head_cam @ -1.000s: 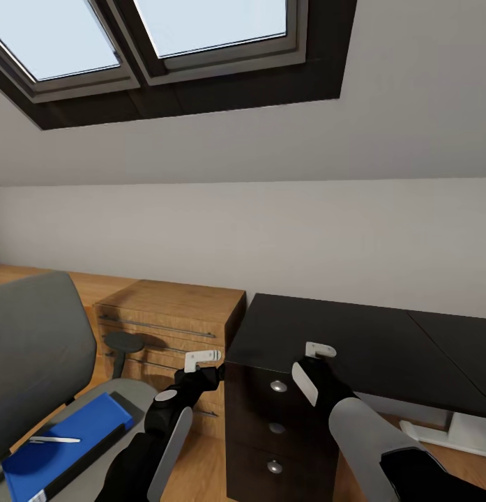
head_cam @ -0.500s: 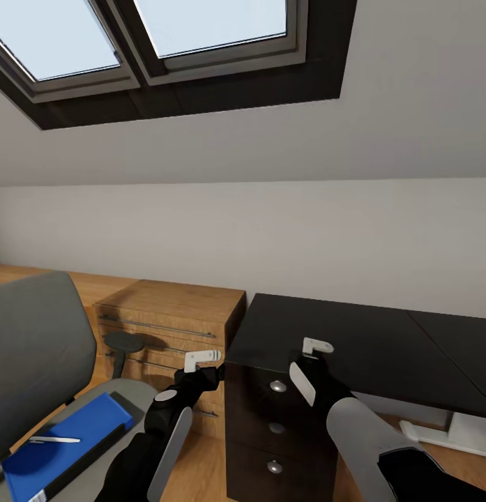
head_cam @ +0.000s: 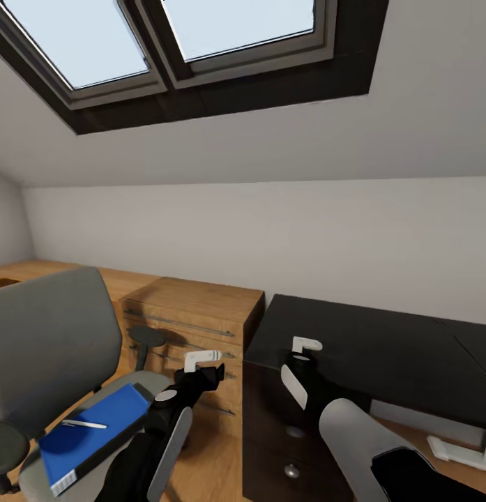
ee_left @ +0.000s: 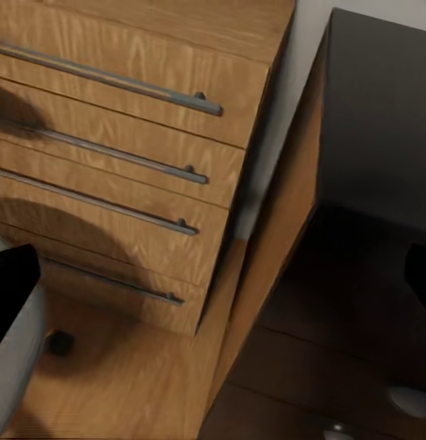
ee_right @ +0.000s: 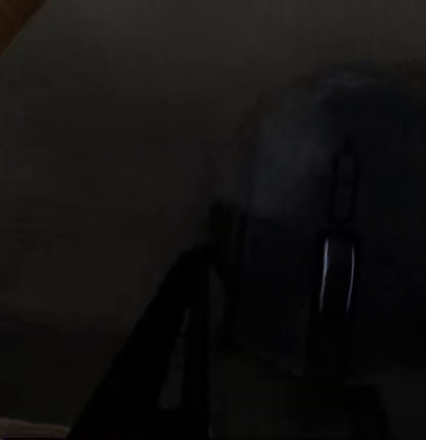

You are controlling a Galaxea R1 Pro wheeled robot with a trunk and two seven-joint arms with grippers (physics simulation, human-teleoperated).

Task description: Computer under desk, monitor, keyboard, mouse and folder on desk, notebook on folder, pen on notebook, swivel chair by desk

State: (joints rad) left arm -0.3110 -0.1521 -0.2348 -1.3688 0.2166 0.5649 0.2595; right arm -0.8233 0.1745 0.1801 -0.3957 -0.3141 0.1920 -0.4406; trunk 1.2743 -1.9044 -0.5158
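View swings toward the chair, folder now in plain sight

Camera motion accounts for the change: against the pictures from a moment ago the whole scene has slid rightward, so the head or base has turned left and the things themselves have not moved. The swivel chair [head_cam: 47,335] shows more fully at near left, with the folder [head_cam: 96,429] lying on its seat and the pen [head_cam: 82,424] resting on top of the folder. The black tabletop [head_cam: 382,348] stands to the right, beside the wooden drawer chest [head_cam: 194,314]; its visible part is bare.

The left claw [head_cam: 203,360] hangs in front of the chest, between chair and desk. The right claw [head_cam: 305,344] hovers over the tabletop's near left corner. Whether either claw is open or closed cannot be told. In the right wrist view a dark rounded shape, probably the mouse [ee_right: 332,266], sits close ahead; whether it is gripped is unclear.

The turn likely means the folder is the next target, still to be carried across.
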